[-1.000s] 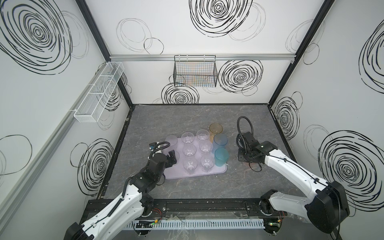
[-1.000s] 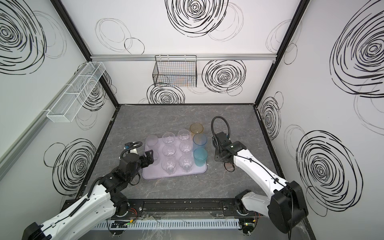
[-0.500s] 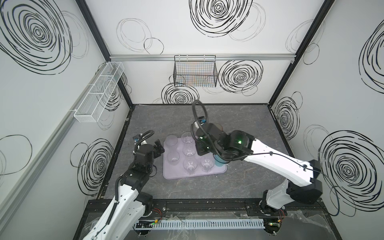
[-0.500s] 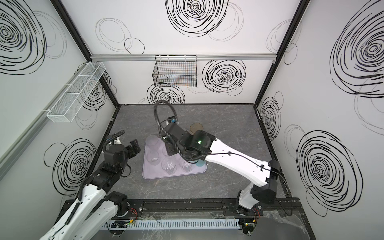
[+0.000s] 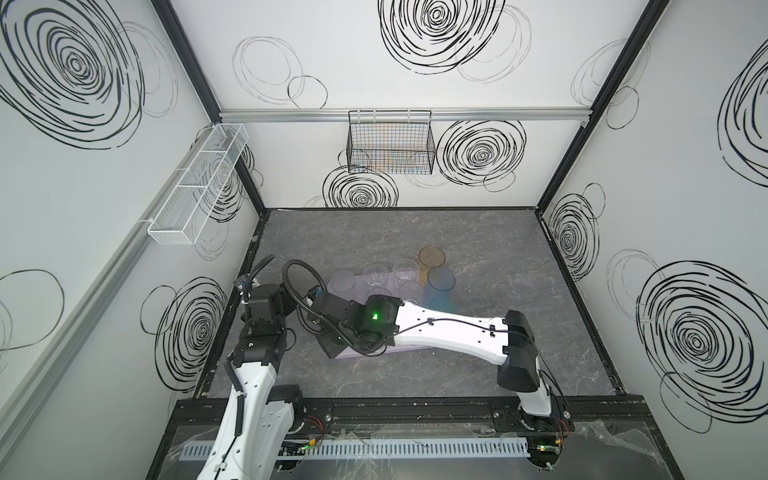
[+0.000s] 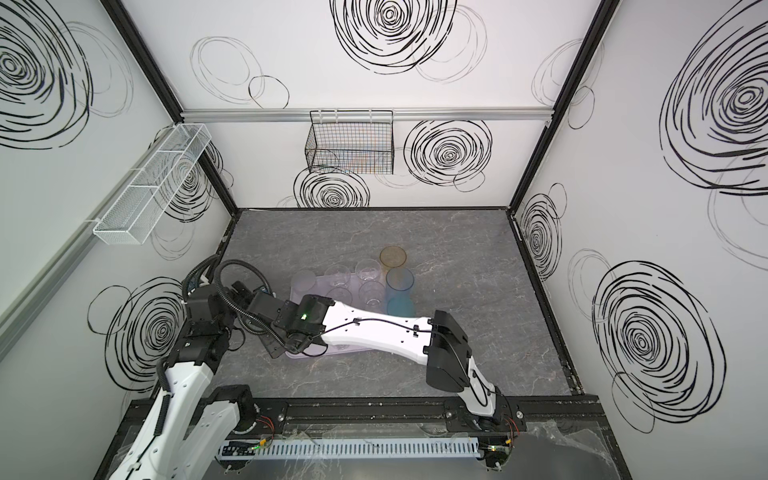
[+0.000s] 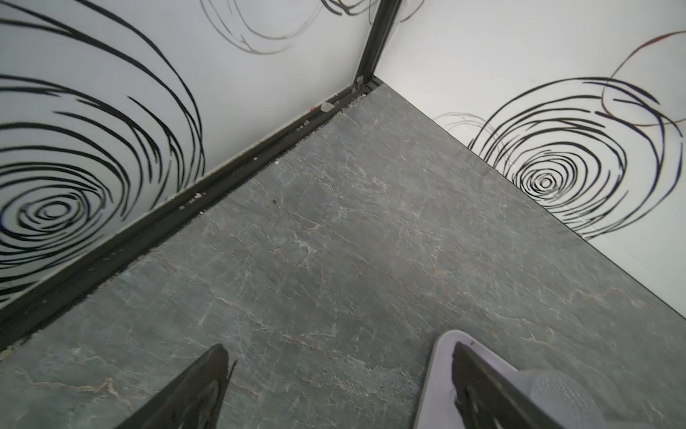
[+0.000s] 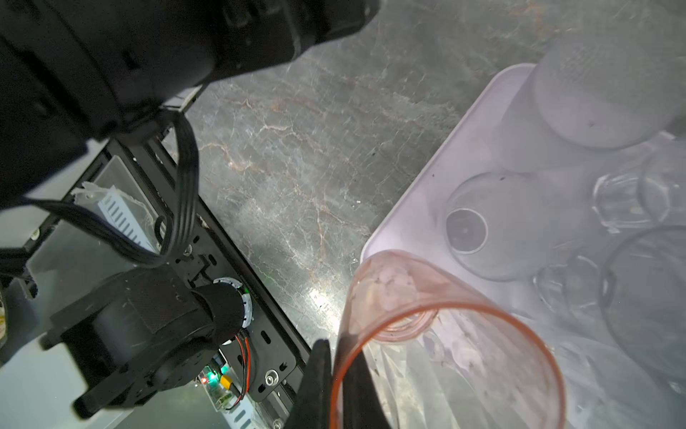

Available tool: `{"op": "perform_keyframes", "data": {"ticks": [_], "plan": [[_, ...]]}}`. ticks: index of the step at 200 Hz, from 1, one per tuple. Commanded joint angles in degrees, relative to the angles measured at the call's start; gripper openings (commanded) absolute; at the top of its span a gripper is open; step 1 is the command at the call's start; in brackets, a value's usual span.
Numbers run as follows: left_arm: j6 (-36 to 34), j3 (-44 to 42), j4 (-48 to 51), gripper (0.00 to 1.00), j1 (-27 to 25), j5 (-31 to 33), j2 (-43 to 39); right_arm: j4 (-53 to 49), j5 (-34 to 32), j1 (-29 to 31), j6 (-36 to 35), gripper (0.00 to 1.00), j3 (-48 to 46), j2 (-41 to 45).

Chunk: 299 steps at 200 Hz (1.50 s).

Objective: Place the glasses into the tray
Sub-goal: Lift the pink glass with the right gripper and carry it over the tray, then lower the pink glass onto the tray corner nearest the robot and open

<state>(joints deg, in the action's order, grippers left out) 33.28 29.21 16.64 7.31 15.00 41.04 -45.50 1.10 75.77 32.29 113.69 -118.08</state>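
Over the 7 o'clock corner of the tray (image 8: 445,163), the right gripper (image 8: 336,375) pinches the rim of the pink glass (image 8: 389,293), with one finger inside the wall and one outside, pressed together on it. The glass hangs tilted; whether its base touches the tray cannot be told. A second ago the right arm (image 5: 449,332) was folded at the tray's 3 o'clock, and half a second ago it arched over the 12 o'clock side. Now it lies low across the tray, hiding the near rows in both top views.

The left gripper (image 7: 338,347) is spread wide and holds nothing. A second ago it sat at the tray's 8 o'clock edge. Now it points toward the 11 o'clock corner of the table (image 5: 415,232), with one finger over the tray's 10 o'clock corner, near the frosted glass (image 5: 341,282).

The clear glasses (image 5: 405,268) stand in the tray as before. The amber glass (image 5: 432,255), blue glass (image 5: 440,280) and teal glass (image 6: 401,308) line its 3 o'clock side.
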Motion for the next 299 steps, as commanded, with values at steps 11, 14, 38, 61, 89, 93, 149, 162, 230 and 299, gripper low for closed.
{"op": "perform_keyframes", "data": {"ticks": [11, 14, 38, 61, 89, 93, 149, 162, 230, 299], "plan": [[3.61, -1.76, -2.74, 0.96, 1.68, -4.81, -0.07, 0.20, -0.32, 0.85, -1.98, 0.00, -0.37, -2.80], [3.75, -1.83, -2.69, 0.96, 1.77, -4.83, -0.08, 0.35, -0.57, 0.79, -2.14, 0.00, -0.64, -2.93], [4.25, -2.38, -2.11, 0.96, 2.18, -3.92, -0.90, 1.23, -3.88, 0.57, -3.58, 0.00, -2.25, -4.38], [4.51, -2.84, -1.84, 0.96, 2.44, -2.96, -1.61, 2.49, -5.76, -0.38, -4.43, 0.00, -4.08, -5.70], [4.86, -3.51, -2.39, 0.96, 2.62, -4.05, -1.66, 4.65, -4.58, -1.71, -4.78, 0.00, -6.89, -6.46], [4.87, -3.62, -2.53, 0.96, 2.62, -4.20, -1.66, 5.02, -4.41, -1.84, -4.78, 0.00, -7.15, -6.51], [4.87, -4.25, -3.61, 0.96, 2.80, -5.34, -1.85, 6.37, -4.35, -3.54, -5.93, 0.00, -7.42, -9.06], [4.88, -4.25, -3.65, 0.96, 2.80, -5.42, -1.90, 6.50, -4.19, -3.77, -6.01, 0.00, -7.60, -9.55], [4.96, -4.42, -3.92, 0.96, 2.88, -5.60, -1.92, 3.84, -3.03, -3.37, -6.28, 0.24, -4.36, -9.64], [5.45, -3.66, -2.56, 0.96, 2.88, -3.93, -2.49, -2.99, -4.95, -3.80, -8.10, 0.43, 3.73, -4.91]]}}
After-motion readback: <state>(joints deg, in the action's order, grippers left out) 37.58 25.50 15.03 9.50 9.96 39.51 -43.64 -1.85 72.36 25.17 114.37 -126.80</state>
